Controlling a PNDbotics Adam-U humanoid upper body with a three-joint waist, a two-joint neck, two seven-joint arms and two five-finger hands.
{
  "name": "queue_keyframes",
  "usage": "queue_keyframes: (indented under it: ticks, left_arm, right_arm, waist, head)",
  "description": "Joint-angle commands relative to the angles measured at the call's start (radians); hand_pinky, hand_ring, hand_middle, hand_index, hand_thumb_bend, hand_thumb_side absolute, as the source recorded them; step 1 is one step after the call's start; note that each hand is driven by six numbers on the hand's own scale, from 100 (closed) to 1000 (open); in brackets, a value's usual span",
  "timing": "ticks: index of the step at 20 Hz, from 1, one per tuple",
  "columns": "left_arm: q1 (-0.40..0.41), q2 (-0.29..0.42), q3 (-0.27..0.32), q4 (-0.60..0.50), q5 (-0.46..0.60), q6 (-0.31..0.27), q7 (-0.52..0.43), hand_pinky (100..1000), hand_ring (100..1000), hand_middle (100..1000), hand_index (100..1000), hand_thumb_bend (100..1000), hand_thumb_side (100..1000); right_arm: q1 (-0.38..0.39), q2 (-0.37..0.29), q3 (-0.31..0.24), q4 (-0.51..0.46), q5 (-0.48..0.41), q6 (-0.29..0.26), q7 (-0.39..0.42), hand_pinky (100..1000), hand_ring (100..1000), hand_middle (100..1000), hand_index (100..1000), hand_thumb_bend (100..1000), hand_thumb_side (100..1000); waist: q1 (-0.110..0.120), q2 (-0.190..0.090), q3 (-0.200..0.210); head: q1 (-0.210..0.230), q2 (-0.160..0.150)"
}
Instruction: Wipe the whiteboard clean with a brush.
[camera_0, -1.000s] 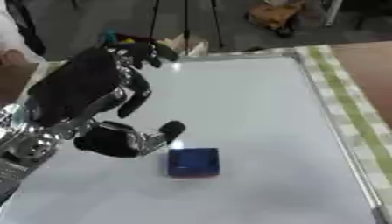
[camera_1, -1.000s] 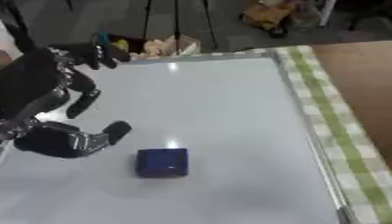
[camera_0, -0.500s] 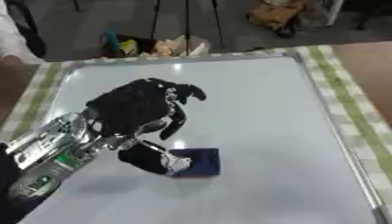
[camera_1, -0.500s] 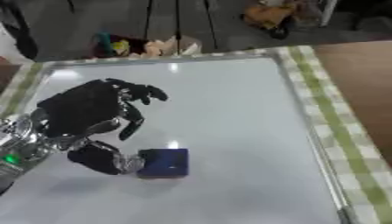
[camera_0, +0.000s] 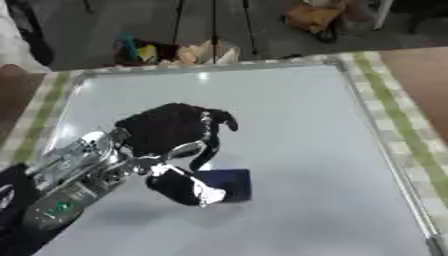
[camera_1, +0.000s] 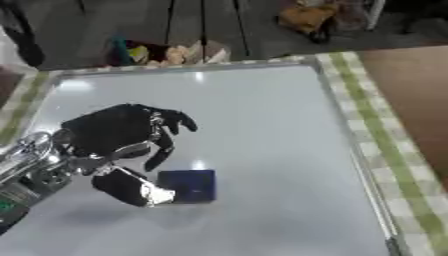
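Note:
A dark blue block-shaped brush (camera_1: 190, 185) lies flat on the white whiteboard (camera_0: 289, 125), near its lower middle. My left hand (camera_0: 171, 135) hovers just left of the brush, its fingers spread and curving down above the board. Its thumb (camera_0: 184, 188) reaches down beside the brush's left edge and partly covers it. The fingers are not closed on the brush. My right hand shows in neither view.
The whiteboard lies on a green and white checked cloth (camera_0: 398, 117) that shows along its right and left sides. Beyond the far edge stand tripod legs (camera_0: 214, 25) and bags (camera_0: 157, 52) on a dark floor.
My left hand has come down and toward the brush from the upper left, and its thumb now sits at the brush's left edge. The brush has stayed in place.

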Motion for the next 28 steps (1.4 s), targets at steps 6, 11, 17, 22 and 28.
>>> queue_keyframes:
  ticks: [6, 11, 17, 22, 28]
  left_arm:
    - [-0.015, 0.014, 0.032, -0.049, 0.063, 0.049, -0.133, 626, 712, 744, 336, 408, 738]
    - [-0.013, 0.011, 0.049, -0.070, 0.075, 0.058, -0.215, 622, 708, 749, 326, 399, 697]
    - [-0.008, 0.007, 0.083, -0.088, 0.070, 0.083, -0.315, 610, 696, 735, 315, 379, 673]
    - [-0.005, 0.006, 0.117, -0.110, 0.049, 0.095, -0.398, 608, 694, 748, 307, 349, 635]
    - [-0.001, 0.003, 0.158, -0.140, 0.006, 0.107, -0.487, 606, 692, 760, 300, 338, 611]
  right_arm:
    - [-0.009, -0.008, -0.001, -0.015, -0.003, -0.007, -0.003, 711, 689, 576, 766, 100, 780]
    - [-0.012, -0.002, 0.000, -0.015, 0.001, -0.005, -0.003, 711, 689, 574, 766, 100, 780]
    - [-0.013, 0.006, 0.001, -0.015, 0.005, 0.000, -0.002, 712, 688, 572, 767, 100, 780]
    - [-0.012, 0.010, 0.002, -0.015, 0.009, 0.002, -0.003, 713, 688, 570, 768, 100, 782]
    - [-0.012, 0.015, 0.004, -0.015, 0.014, 0.004, -0.002, 713, 688, 569, 768, 100, 783]
  waist:
    - [-0.006, -0.014, -0.003]
    - [-0.006, -0.009, -0.005]
    - [-0.004, -0.002, -0.006]
    - [-0.004, 0.001, -0.006]
    - [-0.005, 0.004, -0.005]
  head:
    - [0.003, 0.015]
    - [0.009, 0.026]
    - [0.012, 0.022]
    - [0.012, 0.017]
    - [0.012, 0.011]
